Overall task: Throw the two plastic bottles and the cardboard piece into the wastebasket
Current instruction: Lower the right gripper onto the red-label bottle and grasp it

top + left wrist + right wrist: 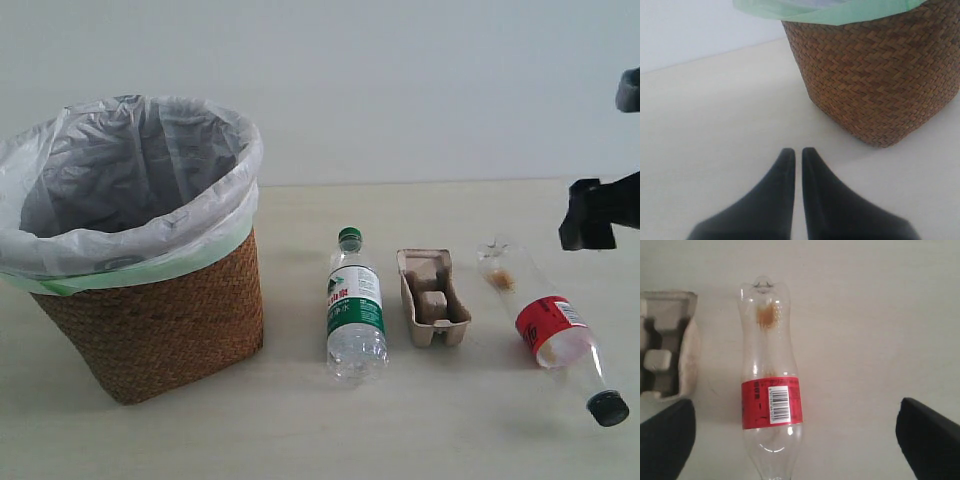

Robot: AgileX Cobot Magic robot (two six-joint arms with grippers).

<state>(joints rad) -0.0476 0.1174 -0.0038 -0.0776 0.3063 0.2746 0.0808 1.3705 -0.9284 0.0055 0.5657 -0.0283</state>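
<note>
The wastebasket [150,320] stands at the left of the exterior frame on the pale counter [300,430]. To its right, in a row across the middle, lie the green-capped bottle [355,310], the cardboard piece [432,297] and the red-labelled bottle [548,330], each apart from its neighbour. The red-labelled bottle's black cap points toward the lower right corner. The left gripper [798,152] hangs well above the counter near the basket, jaws pressed almost together on nothing. The right gripper [796,404] hangs over the red-labelled bottle, jaws spread wide and seemingly clear of it.
</note>
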